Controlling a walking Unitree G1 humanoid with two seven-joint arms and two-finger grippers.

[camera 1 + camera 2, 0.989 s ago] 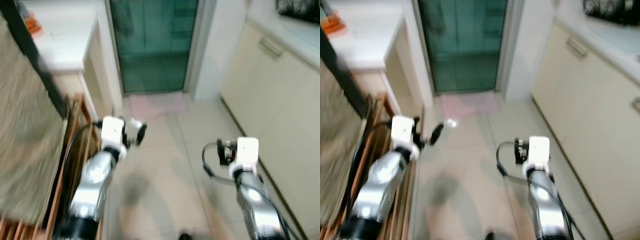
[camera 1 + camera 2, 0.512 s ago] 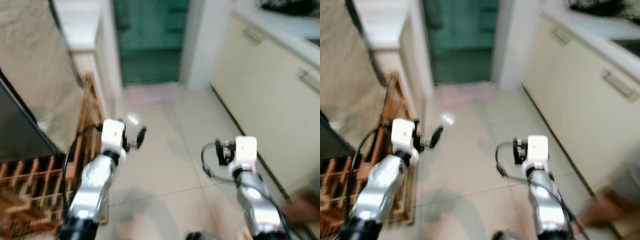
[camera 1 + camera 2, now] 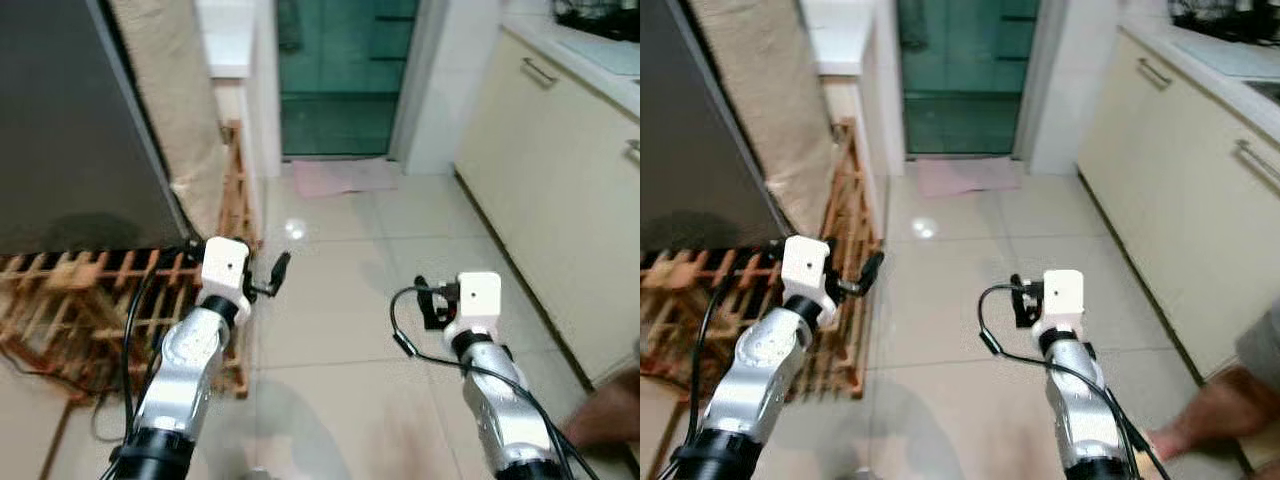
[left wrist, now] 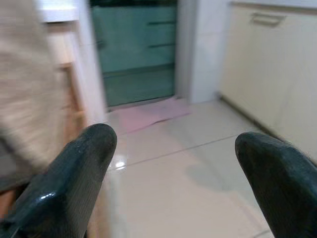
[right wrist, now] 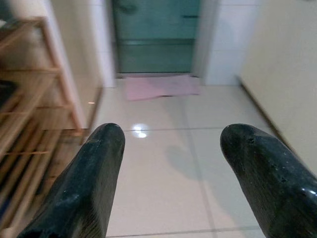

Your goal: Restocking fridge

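On the kitchen floor between the cabinets (image 3: 560,150) and a wooden rack (image 3: 90,300), robot is standing in the aisle, both arms held out front at about waist level. Left gripper (image 4: 173,173) is spread wide with nothing between the fingers; right gripper (image 5: 173,173) same, wide apart and empty. Dark grey panel (image 3: 70,120) on the robot's left is probably the fridge side or door, just behind the rack; can't tell for sure, and no handle is visible. No groceries, bags or bottles visible in the frames, so can't say where the stock to load is. Green glass door (image 3: 345,75) and pink mat (image 3: 345,177) are straight ahead, well apart from the grippers. A person's foot (image 3: 1200,425) is at the robot's right, near the cabinets. My read: task is at the very start or in transit, nothing picked up, fridge not open, all loading left to do.
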